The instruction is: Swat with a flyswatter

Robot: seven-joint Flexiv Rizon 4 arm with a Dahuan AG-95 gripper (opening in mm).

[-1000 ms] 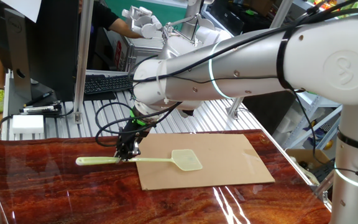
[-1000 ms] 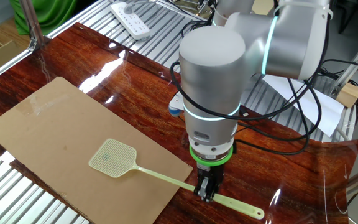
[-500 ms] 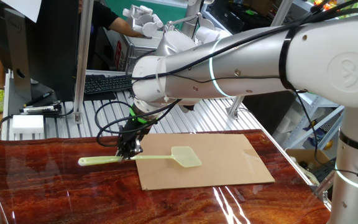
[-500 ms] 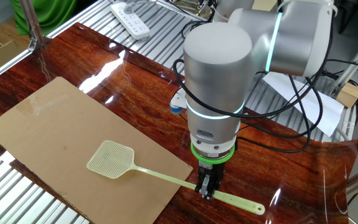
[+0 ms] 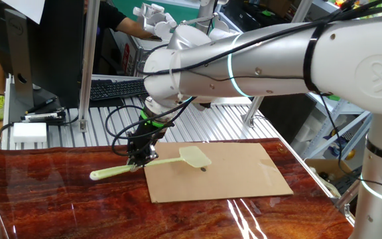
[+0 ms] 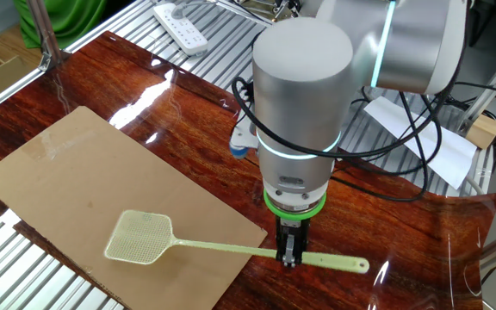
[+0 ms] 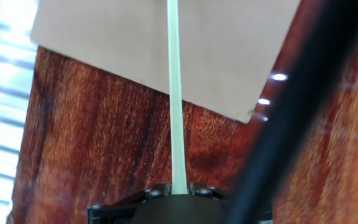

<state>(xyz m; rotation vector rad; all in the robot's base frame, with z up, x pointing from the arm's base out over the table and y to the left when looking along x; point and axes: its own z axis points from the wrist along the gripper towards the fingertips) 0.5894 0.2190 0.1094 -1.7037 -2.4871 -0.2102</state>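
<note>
— See that? The flyswatter [image 5: 152, 163] is tipped up now; a second ago it lay flat, head resting on the cardboard sheet [image 5: 217, 171].

— Yes, the handle end at the left stays low over the table [image 5: 58, 199], and the gripper [image 5: 140, 157] is pinching the handle partway along.

— Further right the mesh head rides clear above the cardboard, with a small dark object under it.

— Looks like the wind-up for a swat. From the other side the head has swung over too.
</note>
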